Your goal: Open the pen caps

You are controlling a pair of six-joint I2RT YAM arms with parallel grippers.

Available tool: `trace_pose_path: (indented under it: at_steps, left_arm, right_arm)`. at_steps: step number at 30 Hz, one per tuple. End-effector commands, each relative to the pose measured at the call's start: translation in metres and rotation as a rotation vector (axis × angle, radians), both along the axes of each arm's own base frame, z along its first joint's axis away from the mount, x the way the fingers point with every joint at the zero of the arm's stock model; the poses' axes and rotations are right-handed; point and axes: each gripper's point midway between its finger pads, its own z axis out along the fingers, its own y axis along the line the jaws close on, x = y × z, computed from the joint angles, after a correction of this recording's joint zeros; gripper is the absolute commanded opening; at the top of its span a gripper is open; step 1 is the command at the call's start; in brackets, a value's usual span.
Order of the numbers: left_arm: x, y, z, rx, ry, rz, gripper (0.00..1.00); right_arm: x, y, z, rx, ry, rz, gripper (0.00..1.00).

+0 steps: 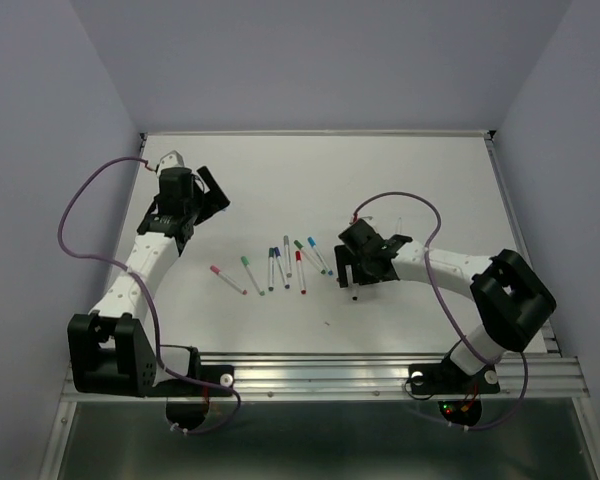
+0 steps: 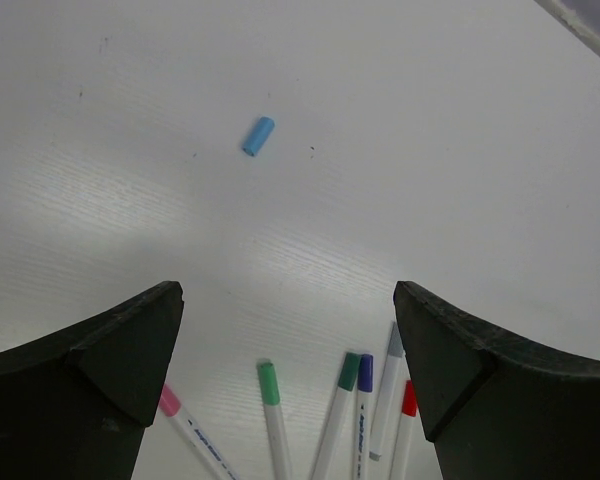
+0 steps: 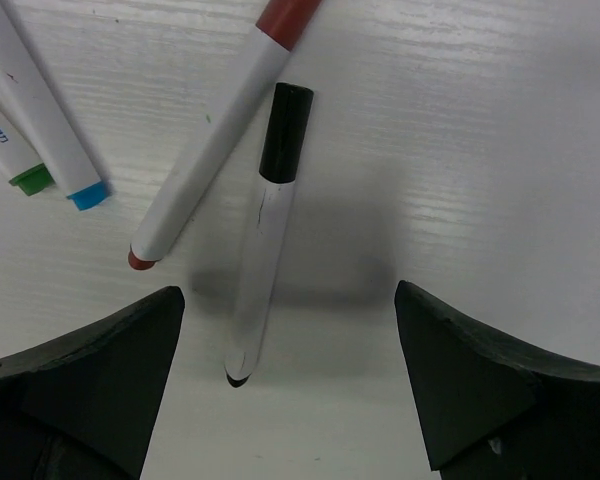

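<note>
Centrally, pens (image 1: pixel 272 270) fanned on the table (image 1: pixel 430 180), well apart from its edges.

Top cam high, looking down on table (image 1: pixel 430 180), wrist cams close-up, pens (image 1: pixel 300 272) shared w/ top.

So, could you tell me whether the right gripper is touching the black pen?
Apart. The right wrist view shows the black pen lying between the open jaws of the right gripper, with bare table to its right.
</note>
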Motion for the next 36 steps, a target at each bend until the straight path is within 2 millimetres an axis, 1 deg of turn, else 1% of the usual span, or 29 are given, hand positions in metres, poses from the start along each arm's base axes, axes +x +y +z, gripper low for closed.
trace_pose_path:
  at_steps: [1,5,9,11,14,17,18,19,21,22,24,25,26,28,29,30,31,32,33,34,35,36]
  left_arm:
    - [0.000,-0.001,0.030,-0.019,-0.102,0.001,0.99]
    - [-0.002,0.000,0.029,-0.019,-0.101,0.005,0.99]
    - [-0.002,-0.001,0.028,-0.025,-0.099,0.001,0.99]
    - [-0.002,-0.001,0.028,-0.025,-0.099,-0.001,0.99]
    - [-0.004,-0.001,0.029,-0.022,-0.102,0.001,0.99]
    - [-0.004,0.001,0.034,-0.021,-0.115,0.008,0.99]
    - [-0.004,0.001,0.035,-0.022,-0.118,0.009,0.99]
    - [-0.005,0.001,0.036,-0.022,-0.120,0.010,0.99]
    - [-0.005,0.001,0.036,-0.023,-0.121,0.011,0.99]
    - [-0.005,0.000,0.037,-0.025,-0.122,0.008,0.99]
    - [-0.004,-0.002,0.038,-0.030,-0.123,-0.003,0.99]
    - [-0.004,-0.004,0.039,-0.037,-0.127,-0.013,0.99]
    - [-0.005,-0.005,0.040,-0.040,-0.128,-0.021,0.99]
    - [-0.005,-0.008,0.041,-0.043,-0.135,-0.037,0.99]
    - [-0.006,-0.015,0.045,-0.063,-0.148,-0.076,0.99]
    - [-0.007,-0.018,0.046,-0.071,-0.153,-0.093,0.99]
    - [-0.007,-0.022,0.047,-0.083,-0.162,-0.114,0.99]
    - [-0.006,-0.027,0.054,-0.096,-0.193,-0.140,0.99]
    - [-0.009,-0.040,0.057,-0.132,-0.202,-0.209,0.99]
    - [-0.012,-0.048,0.056,-0.153,-0.210,-0.250,0.99]
    - [-0.010,-0.056,0.066,-0.180,-0.256,-0.289,0.99]
    - [-0.018,-0.076,0.065,-0.227,-0.259,-0.385,0.99]
  right_arm:
    - [0.002,0.004,-0.001,-0.014,-0.006,-0.047,0.90]
    - [0.003,0.004,-0.007,-0.015,-0.011,-0.056,0.81]
    - [0.008,0.008,-0.017,-0.019,-0.012,-0.049,0.78]
    - [0.008,0.008,-0.021,-0.025,-0.005,-0.055,0.67]
    - [0.008,0.008,-0.028,-0.035,0.009,-0.063,0.58]
    - [0.004,0.006,-0.032,-0.039,0.023,-0.065,0.46]
    - [0.002,0.006,-0.034,-0.035,0.033,-0.062,0.44]
    - [-0.001,0.005,-0.036,-0.034,0.041,-0.063,0.37]
    - [-0.004,0.002,-0.039,-0.040,0.049,-0.063,0.31]
    - [-0.006,0.001,-0.041,-0.043,0.054,-0.068,0.22]
    - [-0.008,-0.003,-0.043,-0.053,0.058,-0.071,0.14]
    - [-0.008,-0.003,-0.041,-0.047,0.048,-0.078,0.05]
    - [-0.007,-0.003,-0.041,-0.049,0.047,-0.078,0.01]
    - [-0.004,-0.003,-0.031,-0.035,0.016,-0.083,0.01]
    - [-0.002,-0.002,-0.026,-0.029,0.002,-0.081,0.01]
    - [0.002,-0.002,-0.015,-0.012,-0.031,-0.085,0.01]
    - [0.004,-0.002,-0.009,-0.005,-0.047,-0.087,0.01]
    - [0.005,-0.002,-0.003,0.003,-0.063,-0.085,0.01]
    - [0.008,-0.001,0.004,0.015,-0.084,-0.086,0.01]
    - [0.011,-0.001,0.019,0.038,-0.123,-0.087,0.01]
    - [0.013,0.001,0.028,0.057,-0.144,-0.084,0.01]
    - [0.014,0.003,0.037,0.076,-0.162,-0.076,0.01]
